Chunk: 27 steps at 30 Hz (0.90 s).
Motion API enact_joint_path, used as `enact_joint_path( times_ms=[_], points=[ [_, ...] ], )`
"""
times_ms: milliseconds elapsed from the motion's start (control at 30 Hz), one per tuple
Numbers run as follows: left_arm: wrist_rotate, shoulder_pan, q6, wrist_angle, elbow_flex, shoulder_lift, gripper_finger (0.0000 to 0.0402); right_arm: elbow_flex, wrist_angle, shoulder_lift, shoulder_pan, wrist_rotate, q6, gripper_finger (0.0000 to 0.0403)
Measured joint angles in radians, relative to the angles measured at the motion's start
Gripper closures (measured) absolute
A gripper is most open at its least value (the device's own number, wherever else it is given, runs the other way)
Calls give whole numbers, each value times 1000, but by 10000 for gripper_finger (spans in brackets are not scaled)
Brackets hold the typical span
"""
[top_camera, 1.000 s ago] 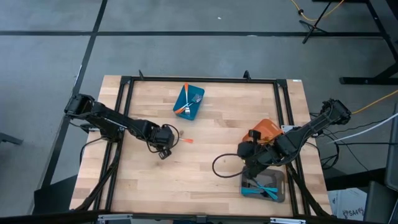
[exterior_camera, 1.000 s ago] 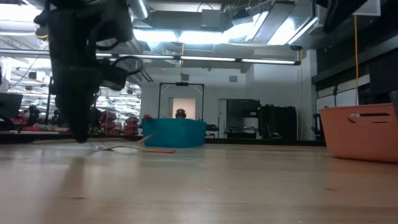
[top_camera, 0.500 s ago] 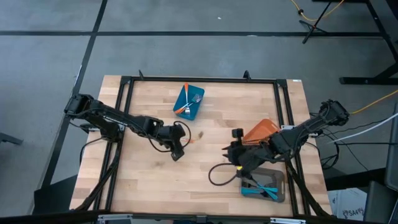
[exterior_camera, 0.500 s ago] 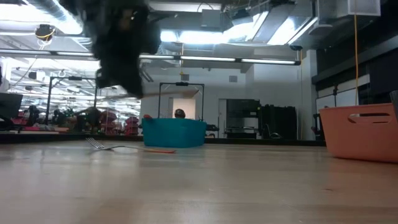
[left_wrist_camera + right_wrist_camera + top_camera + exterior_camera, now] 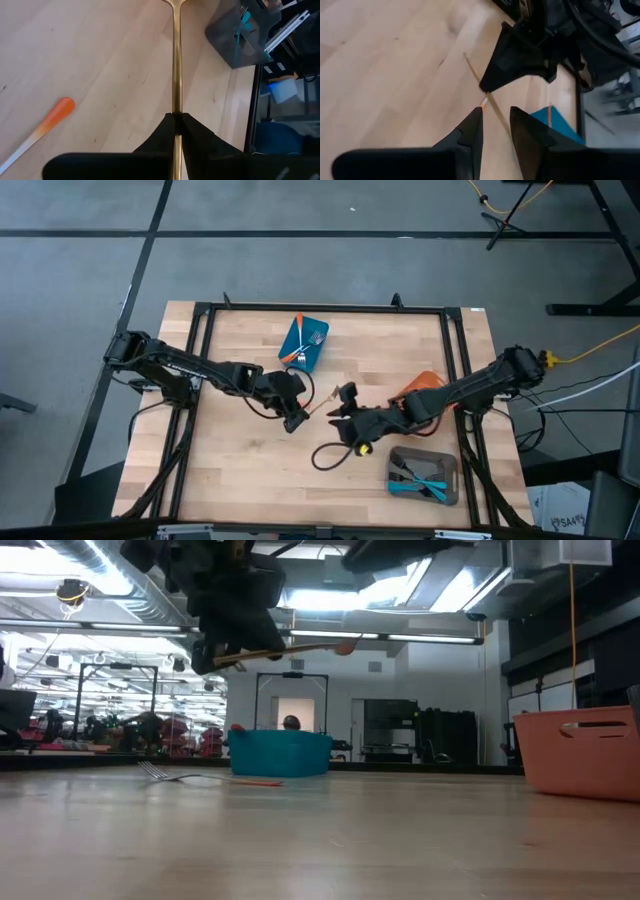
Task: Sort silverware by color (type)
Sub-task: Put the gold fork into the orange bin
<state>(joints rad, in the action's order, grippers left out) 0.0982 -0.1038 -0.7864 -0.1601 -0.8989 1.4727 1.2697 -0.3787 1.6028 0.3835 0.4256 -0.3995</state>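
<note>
My left gripper (image 5: 297, 417) is shut on a gold-coloured fork (image 5: 175, 60) above the middle of the table. The fork sticks out level toward my right gripper (image 5: 341, 407), its tine end forward (image 5: 340, 645). My right gripper (image 5: 496, 114) faces the left one, open, and the fork's free end reaches below its fingers. An orange-handled fork (image 5: 205, 779) lies flat on the wood below them. The blue container (image 5: 304, 343) holds orange-handled forks and the grey container (image 5: 425, 477) holds blue-handled ones. My left gripper pinches the gold fork's slim shaft (image 5: 175, 111) between its two fingers, which cross the shaft. The fingers slant down toward the table's right. The fork is lifted clear of the table and stays about level. My right gripper: I cannot tell whether its fingers (image 5: 474, 120) touch the fork's free end.
The orange container (image 5: 425, 391) stands under my right arm at the table's right. A black frame (image 5: 320, 310) runs round the table. The right gripper's own black cable (image 5: 330, 452) loops in the air beside it.
My left gripper has risen from the table with the gold fork, gone toward the table's right and tipped from pointing down to slanting. My right gripper has left the grey container, swung toward the table's middle and the left gripper, and rolled.
</note>
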Motion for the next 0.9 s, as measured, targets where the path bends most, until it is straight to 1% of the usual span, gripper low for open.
enact_joint_path(
  times_ms=[133, 367, 567, 700, 900],
  points=[
    [-1, 0, -8, 0, 0, 0, 391, 0, 63, 49, -37, 0, -80, 311],
    [-2, 0, -24, -2, 0, 0, 391, 0, 91, 118, -80, -1, -133, 311],
    [-2, 0, -27, -3, 0, -1, 391, 0, 91, 158, -83, -35, -170, 311],
    [2, 0, -27, -3, 0, -1, 391, 0, 100, 173, -83, -9, -194, 311],
    [3, 0, -27, -6, 0, -1, 391, 0, 125, 179, -83, -8, -213, 311]
  ],
)
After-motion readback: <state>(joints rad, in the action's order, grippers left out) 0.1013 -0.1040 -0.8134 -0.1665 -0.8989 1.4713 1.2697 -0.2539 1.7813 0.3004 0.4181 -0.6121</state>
